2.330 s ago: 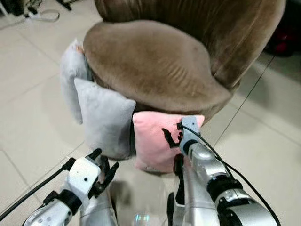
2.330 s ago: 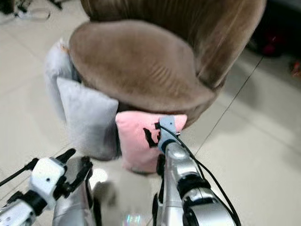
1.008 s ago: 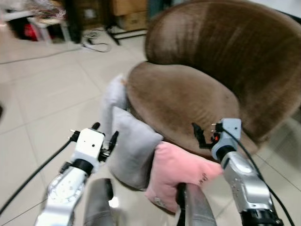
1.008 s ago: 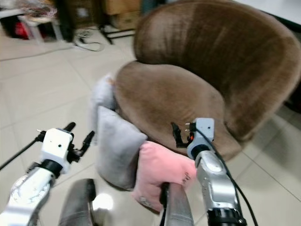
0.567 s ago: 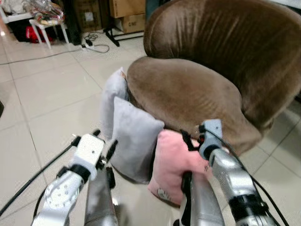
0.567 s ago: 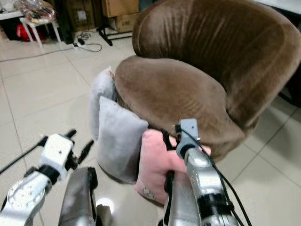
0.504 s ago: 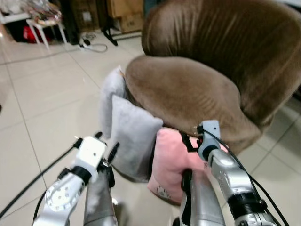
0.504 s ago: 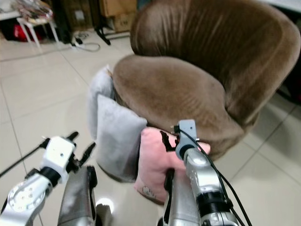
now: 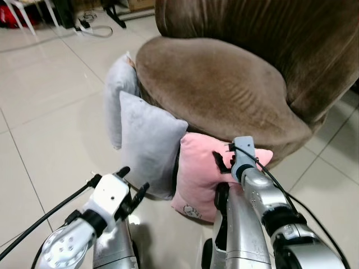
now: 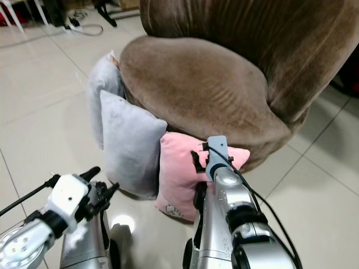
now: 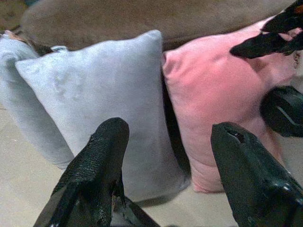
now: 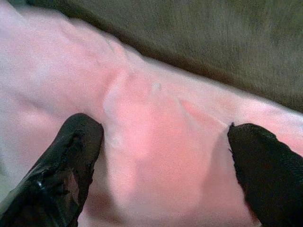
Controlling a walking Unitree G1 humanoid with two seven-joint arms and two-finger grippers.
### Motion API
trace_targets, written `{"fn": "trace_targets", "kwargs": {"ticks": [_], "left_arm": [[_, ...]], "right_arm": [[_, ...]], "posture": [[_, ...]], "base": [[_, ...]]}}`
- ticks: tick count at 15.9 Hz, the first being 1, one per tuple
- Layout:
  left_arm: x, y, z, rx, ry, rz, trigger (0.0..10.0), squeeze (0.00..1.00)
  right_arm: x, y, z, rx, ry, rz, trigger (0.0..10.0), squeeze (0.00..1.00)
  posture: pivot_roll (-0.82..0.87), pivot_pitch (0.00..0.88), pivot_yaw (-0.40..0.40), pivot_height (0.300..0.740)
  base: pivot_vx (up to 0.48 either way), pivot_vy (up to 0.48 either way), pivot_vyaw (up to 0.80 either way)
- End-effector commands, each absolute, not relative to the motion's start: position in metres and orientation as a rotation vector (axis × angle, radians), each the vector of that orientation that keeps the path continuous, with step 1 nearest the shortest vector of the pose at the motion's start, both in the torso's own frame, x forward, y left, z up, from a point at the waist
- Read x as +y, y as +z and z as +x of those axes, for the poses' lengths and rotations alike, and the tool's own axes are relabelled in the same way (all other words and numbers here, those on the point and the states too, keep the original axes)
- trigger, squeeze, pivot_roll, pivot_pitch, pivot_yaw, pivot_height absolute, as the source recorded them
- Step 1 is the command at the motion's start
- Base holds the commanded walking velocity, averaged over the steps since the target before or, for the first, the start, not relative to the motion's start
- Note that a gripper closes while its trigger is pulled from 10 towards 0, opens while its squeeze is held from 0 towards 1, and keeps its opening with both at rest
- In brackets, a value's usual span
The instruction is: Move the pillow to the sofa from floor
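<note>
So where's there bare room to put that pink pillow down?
The brown seat of the sofa is bare, bordered by its backrest behind. Open tile lies to the robot's left of the two grey pillows. It is crowded along the sofa's front, where the pink pillow and the grey ones stand packed together, with the right claw open against the pink one.

2 silver arms are showing, each trailing a black cable. The left gripper (image 9: 132,189) is wearing a white housing; the right gripper (image 9: 222,161), a grey-blue one. Fingers (image 11: 102,161) are looking black, textured.
</note>
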State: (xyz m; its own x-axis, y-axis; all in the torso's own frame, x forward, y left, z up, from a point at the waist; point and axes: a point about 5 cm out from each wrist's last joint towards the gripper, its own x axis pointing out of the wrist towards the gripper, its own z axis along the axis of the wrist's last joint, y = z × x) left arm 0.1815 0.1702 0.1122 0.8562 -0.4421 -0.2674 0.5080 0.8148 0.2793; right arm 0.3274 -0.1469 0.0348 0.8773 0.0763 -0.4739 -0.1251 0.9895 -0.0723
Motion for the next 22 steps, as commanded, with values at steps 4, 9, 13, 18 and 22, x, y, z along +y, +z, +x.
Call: {"fn": "trace_targets", "kwargs": {"ticks": [4,9,13,18,22], "left_arm": [[0.164,0.113,0.163,0.253,-0.645,0.342,10.0,0.0],[0.163,0.113,0.159,0.278,-0.671,0.34,10.0,0.0],[0.163,0.113,0.159,0.291,-0.687,0.333,10.0,0.0],[0.163,0.111,0.162,0.303,-0.705,0.328,10.0,0.0],[0.163,0.11,0.166,0.298,-0.709,0.328,10.0,0.0]], "right_arm": [[-0.149,0.024,0.325,0.554,0.051,-0.19,4.9,0.0],[-0.14,0.021,0.324,0.555,0.076,-0.223,0.0,0.0],[-0.13,0.018,0.322,0.561,0.131,-0.192,0.0,0.0],[-0.121,0.02,0.324,0.546,0.181,-0.158,0.0,0.0],[-0.116,0.02,0.323,0.542,0.216,-0.14,0.0,0.0]], "posture": [[0.1,0.21,-0.049,0.421],[0.11,0.207,-0.058,0.421],[0.11,0.196,-0.057,0.421],[0.11,0.175,-0.053,0.421],[0.1,0.161,-0.054,0.421]], "base": [[0.0,0.0,0.0],[0.0,0.0,0.0],[0.0,0.0,0.0],[0.0,0.0,0.0],[0.0,0.0,0.0]]}}
